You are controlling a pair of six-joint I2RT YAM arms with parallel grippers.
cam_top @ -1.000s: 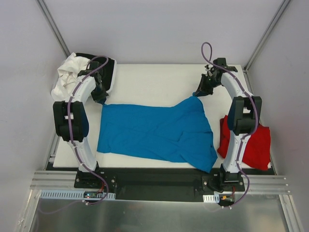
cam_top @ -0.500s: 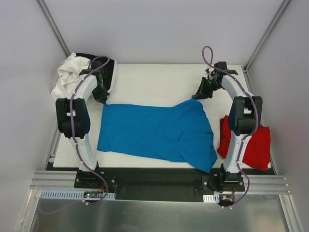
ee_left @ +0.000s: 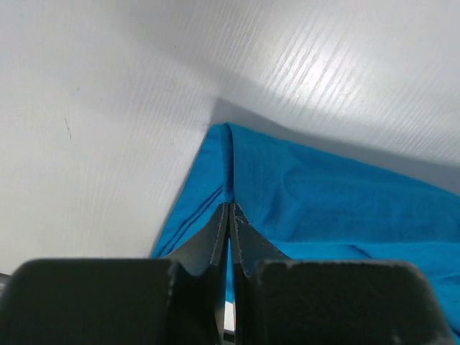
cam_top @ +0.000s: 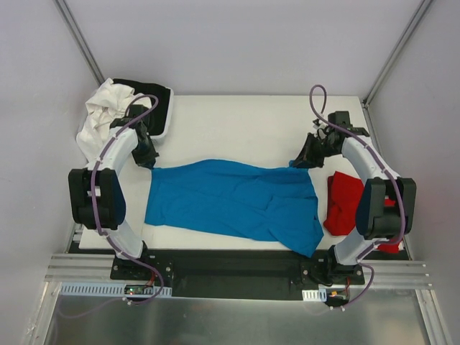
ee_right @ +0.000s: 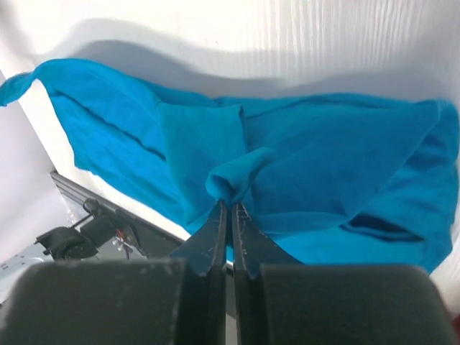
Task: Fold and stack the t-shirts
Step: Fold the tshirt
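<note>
The turquoise-blue t-shirt (cam_top: 233, 198) lies spread across the white table, stretched between both arms. My left gripper (cam_top: 151, 162) is shut on its far-left corner, and the left wrist view shows the blue cloth (ee_left: 316, 201) pinched at the gripper (ee_left: 230, 205) tips. My right gripper (cam_top: 300, 162) is shut on a bunched fold at the shirt's far-right corner, seen in the right wrist view as a blue pucker (ee_right: 230, 180) above the gripper (ee_right: 230, 205). The red t-shirt (cam_top: 346, 201) lies crumpled at the table's right edge, partly hidden by the right arm.
A white garment (cam_top: 100, 115) and a black garment (cam_top: 154, 100) lie heaped at the table's back left corner. Grey walls enclose the table on three sides. A black rail (cam_top: 230, 269) with both arm bases runs along the near edge.
Both grippers have pulled the shirt's far edge toward the near side, straightening it. The right arm swung right and nearer, and the raised peak in the cloth has flattened.
</note>
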